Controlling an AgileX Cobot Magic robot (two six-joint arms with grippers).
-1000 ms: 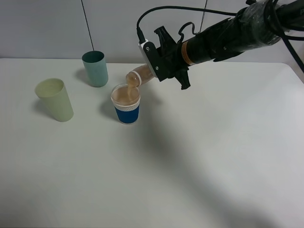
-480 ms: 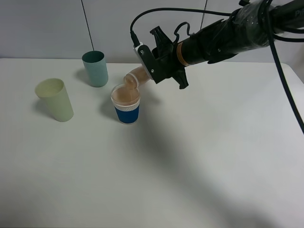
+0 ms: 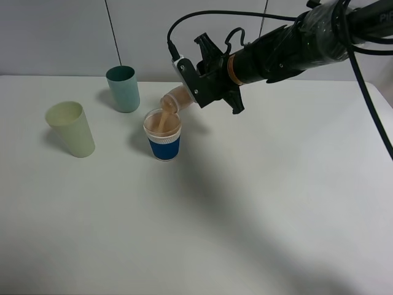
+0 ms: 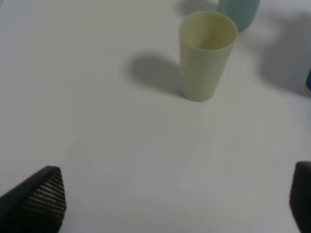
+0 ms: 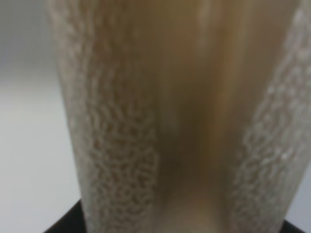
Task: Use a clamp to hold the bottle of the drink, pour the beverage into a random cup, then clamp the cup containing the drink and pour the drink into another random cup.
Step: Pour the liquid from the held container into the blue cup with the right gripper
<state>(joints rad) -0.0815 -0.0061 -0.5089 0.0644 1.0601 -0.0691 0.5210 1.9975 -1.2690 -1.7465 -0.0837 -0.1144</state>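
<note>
In the exterior high view my right gripper (image 3: 191, 90) is shut on the bottle (image 3: 174, 97). The bottle is tipped mouth-down over the blue-sleeved cup (image 3: 164, 145), and peach-tan beverage (image 3: 162, 122) runs into it and fills its clear upper part. The right wrist view is filled by the bottle (image 5: 180, 116), close up and blurred. The pale yellow-green tumbler (image 3: 71, 129) stands upright to the cup's left, apart from it. In the left wrist view my left gripper (image 4: 170, 199) is open, with bare table between its dark fingertips (image 4: 41, 196), and the tumbler (image 4: 206, 56) stands ahead of it.
A teal tumbler (image 3: 123, 89) stands upright behind the blue-sleeved cup, toward the back wall; its base shows as the teal tumbler (image 4: 238, 7) in the left wrist view. The white table (image 3: 258, 203) reaches to the wall. A black cable (image 3: 368, 92) hangs off the right arm.
The right arm has barely moved; the bottle was already tipped, with its mouth just over the cup's rim. The left gripper has not changed.
</note>
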